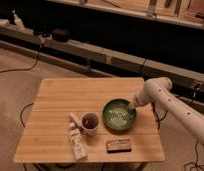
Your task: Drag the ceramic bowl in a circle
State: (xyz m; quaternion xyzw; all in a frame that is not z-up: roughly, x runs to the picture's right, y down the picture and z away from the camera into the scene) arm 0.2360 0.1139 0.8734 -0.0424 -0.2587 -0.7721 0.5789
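A pale wooden bench (pixel 70 100) stands on carpeted floor (pixel 15 85), with dark low shelving (pixel 95 50) behind. The bowl (pixel 119 114), wide, shallow and glossy green with a dark rim, sits right of centre beside a mug (pixel 90 121). The hand (pixel 131 105) is closed, pinching its right rim.

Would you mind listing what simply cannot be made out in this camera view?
In the camera view:
- Gripper, shut at the right rim of the bowl: whether it pinches it is too small to tell.
- Arm: cut off by the right edge.
- Print on the flat box and the packet: too small to read.
- Mug contents: too dark.
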